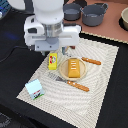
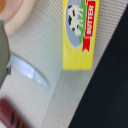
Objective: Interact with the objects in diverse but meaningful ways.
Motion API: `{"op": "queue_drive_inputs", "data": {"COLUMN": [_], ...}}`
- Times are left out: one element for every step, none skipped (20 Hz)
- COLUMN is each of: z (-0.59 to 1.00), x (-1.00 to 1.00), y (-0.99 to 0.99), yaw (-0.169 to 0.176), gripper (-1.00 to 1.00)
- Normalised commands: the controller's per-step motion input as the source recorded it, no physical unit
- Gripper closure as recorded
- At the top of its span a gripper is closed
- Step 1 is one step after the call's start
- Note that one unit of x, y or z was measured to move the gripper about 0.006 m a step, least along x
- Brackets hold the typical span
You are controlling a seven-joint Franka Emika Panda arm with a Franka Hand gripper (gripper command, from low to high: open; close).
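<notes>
A bright yellow rectangular box (image 1: 52, 61) labelled BUTTER (image 2: 79, 35) lies on the beige placemat (image 1: 100, 75). My gripper (image 1: 56, 50) hangs just above it, and the white hand hides the fingers, so its state is unclear. To the exterior view's right of the box, an orange-yellow ridged block (image 1: 74, 68) rests on a pale round plate (image 1: 84, 74). A small white carton with green-blue sides (image 1: 35, 89) stands near the placemat's front corner on the exterior view's left.
An orange-handled fork (image 1: 73, 83) lies in front of the plate, its metal end (image 2: 30, 72) close to the box. An orange-handled knife (image 1: 91, 61) lies behind the plate. Two grey pots (image 1: 94, 14) and a bowl (image 1: 124, 19) stand at the back. Black cloth (image 1: 15, 60) surrounds the placemat.
</notes>
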Motion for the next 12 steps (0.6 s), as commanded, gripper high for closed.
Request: {"op": "queue_drive_inputs", "data": {"z": [1.0, 1.0, 1.0, 1.0, 0.78, 0.73, 0.62, 0.53, 0.41, 0.2, 0.12, 0.01], "x": [-0.17, -0.1, -0.01, 0.0, -0.02, 0.0, 0.0, 0.0, 0.0, 0.0, -0.01, -0.25], "y": [0.06, 0.09, 0.18, 0.19, 0.2, 0.2, 0.19, 0.21, 0.15, 0.17, 0.08, 0.15], "yaw": [-0.027, -0.01, -0.01, -0.036, -0.056, -0.054, -0.051, -0.074, -0.07, -0.066, -0.065, -0.057], "gripper": [-1.0, -1.0, -1.0, -1.0, -1.0, -1.0, -1.0, -1.0, -1.0, -1.0, -1.0, -1.0]}}
